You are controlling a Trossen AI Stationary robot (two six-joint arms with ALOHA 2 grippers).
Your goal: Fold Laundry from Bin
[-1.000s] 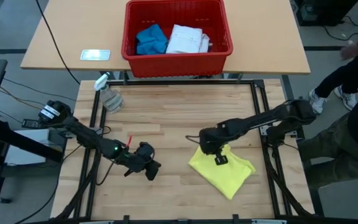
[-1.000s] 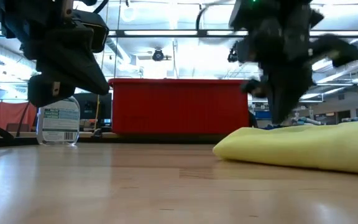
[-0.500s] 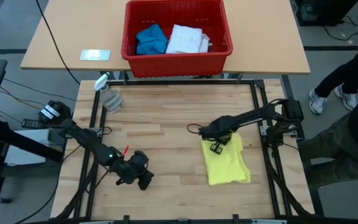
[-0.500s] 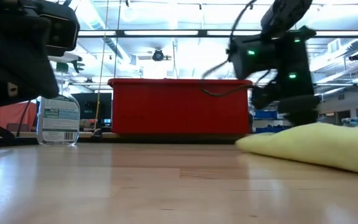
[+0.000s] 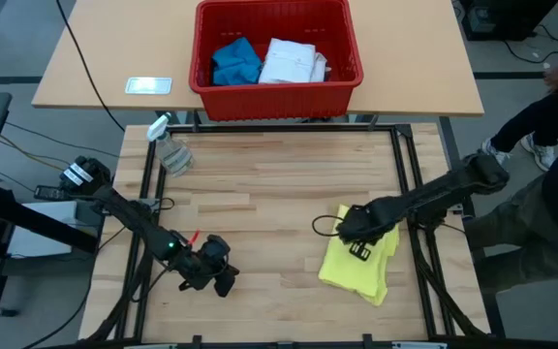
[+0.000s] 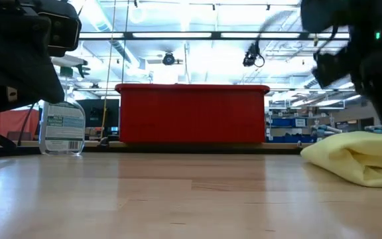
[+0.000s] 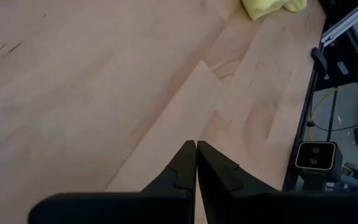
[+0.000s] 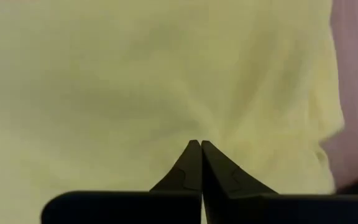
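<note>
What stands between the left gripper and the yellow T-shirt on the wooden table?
Nothing visible. Only bare wooden table lies between the left gripper, jaws shut, and the yellow T-shirt, with the right gripper above it.

Two black jointed arms with green indicator lights.

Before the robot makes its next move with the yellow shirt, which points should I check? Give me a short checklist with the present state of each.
1. Yellow shirt lies on the table, folded: ok.
2. Right gripper shut, above the shirt: ok; whether it pinches cloth: cannot tell.
3. Left gripper shut, holding nothing, apart from the shirt: ok.
4. Red bin holds blue piece and white shirt: ok.
5. Spray bottle away from both arms: ok.
</note>
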